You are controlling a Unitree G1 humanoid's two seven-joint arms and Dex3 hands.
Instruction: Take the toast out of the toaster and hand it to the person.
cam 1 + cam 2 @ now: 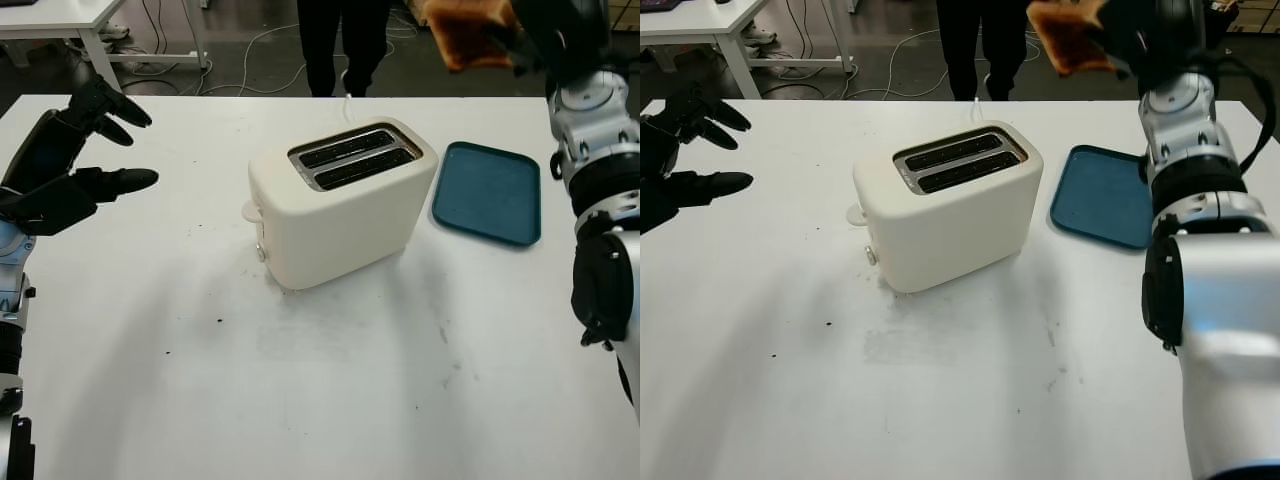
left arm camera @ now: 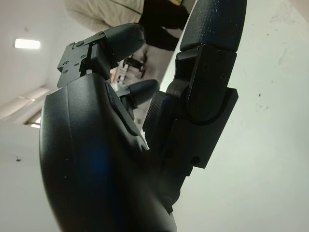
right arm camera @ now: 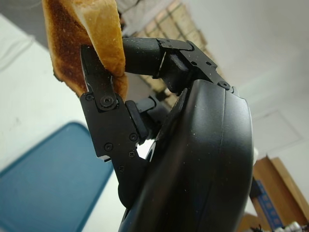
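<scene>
Gripping the toast (image 1: 468, 38), right hand (image 1: 525, 30) raised.

Blue tray (image 1: 488, 192) on white table (image 1: 330, 380); cables (image 1: 265, 40) on floor behind.

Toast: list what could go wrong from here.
1. The right hand pinches the toast near one edge, high above the table; it could slip or tear and drop before the person takes it.
2. No person's hand is held out yet, so letting go now would likely drop the toast onto the table or tray.
3. The raised right arm stands close to the tray; lowering it carelessly might knock it.
</scene>
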